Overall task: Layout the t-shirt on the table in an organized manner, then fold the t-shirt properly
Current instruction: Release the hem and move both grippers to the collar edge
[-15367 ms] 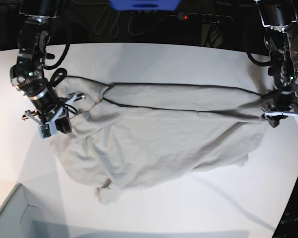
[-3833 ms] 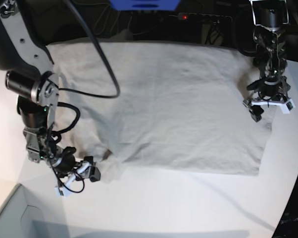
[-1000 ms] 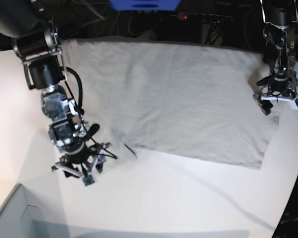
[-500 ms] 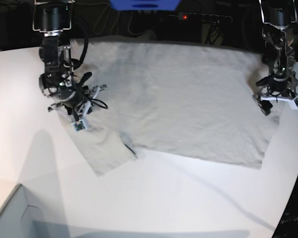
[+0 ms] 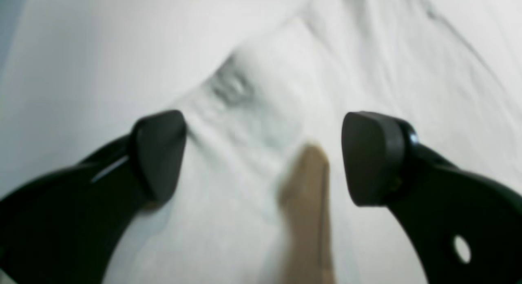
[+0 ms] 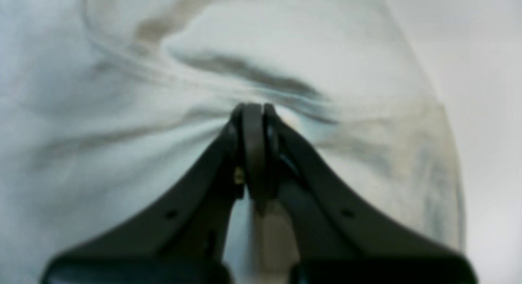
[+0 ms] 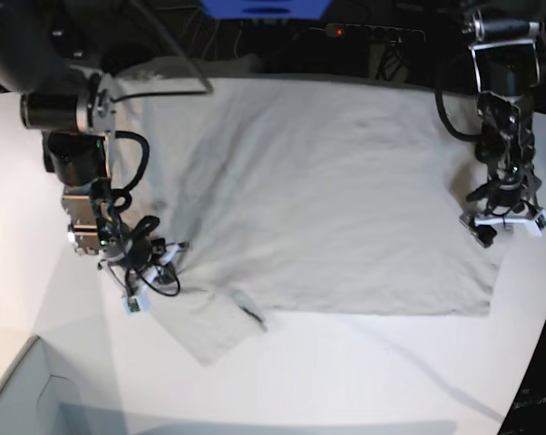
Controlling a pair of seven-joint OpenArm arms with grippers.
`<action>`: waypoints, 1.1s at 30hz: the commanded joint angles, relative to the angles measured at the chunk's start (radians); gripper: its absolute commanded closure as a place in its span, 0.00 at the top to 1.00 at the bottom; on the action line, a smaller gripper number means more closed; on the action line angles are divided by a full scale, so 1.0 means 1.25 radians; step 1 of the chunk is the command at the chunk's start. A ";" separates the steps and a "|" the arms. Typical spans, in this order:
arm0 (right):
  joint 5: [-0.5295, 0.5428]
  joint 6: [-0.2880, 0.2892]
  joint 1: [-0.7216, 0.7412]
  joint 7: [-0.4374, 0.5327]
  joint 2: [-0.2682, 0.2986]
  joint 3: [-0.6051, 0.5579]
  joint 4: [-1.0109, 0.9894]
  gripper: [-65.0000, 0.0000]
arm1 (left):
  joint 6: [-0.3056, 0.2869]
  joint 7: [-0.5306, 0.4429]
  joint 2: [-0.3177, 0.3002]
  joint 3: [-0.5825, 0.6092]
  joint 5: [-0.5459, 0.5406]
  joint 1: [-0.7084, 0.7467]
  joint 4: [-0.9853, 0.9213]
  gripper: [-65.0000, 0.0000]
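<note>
— Two arms and one garment to enter. Item one?

— Item one: the t-shirt (image 7: 318, 190), light grey-beige, spread mostly flat across the far half of the table (image 7: 364, 381). Its upper edge runs along the table's curved far edge; its lower hem lies roughly mid-table. A sleeve flap (image 7: 205, 326) sticks out toward the near left corner, rumpled.

— Item two?

— Right gripper (image 6: 253, 112), at the shirt's left side in the base view (image 7: 141, 272). Jaws pressed fully together, with cloth puckered into radiating creases at the tips; a pinch of t-shirt fabric is caught between them.

— Item three?

— Left gripper (image 5: 261, 153), at the shirt's right edge near the table's right side (image 7: 504, 222). Jaws spread wide, nothing between them. Its fingertips (image 5: 159, 153) hang over a corner of cloth; whether they touch it cannot be told, the wrist view being blurred.

— Anything else?

— A pale bin corner (image 7: 19, 390) at the near left.
</note>
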 commanded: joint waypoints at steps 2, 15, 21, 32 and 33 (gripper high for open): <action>-0.022 -0.055 0.054 0.013 0.015 -0.005 -0.062 0.01 | -0.002 0.049 -0.002 0.001 -0.015 -0.056 -0.072 0.90; -0.023 -0.232 0.157 0.132 0.040 -0.002 -0.094 0.15 | -0.002 0.055 -0.005 0.002 -0.015 -0.254 -0.095 0.89; -0.020 -0.232 0.125 0.050 0.067 0.001 -0.084 0.00 | 0.004 0.166 -0.005 -0.005 -0.022 -0.105 0.230 0.89; -0.020 -0.131 -0.305 -0.081 0.011 0.044 0.604 0.00 | -0.001 0.219 0.001 -0.099 -0.022 0.256 0.560 0.90; -0.020 -0.131 -0.339 -0.097 0.003 0.054 0.668 0.00 | -0.001 0.221 0.002 -0.114 -0.022 0.272 0.565 0.90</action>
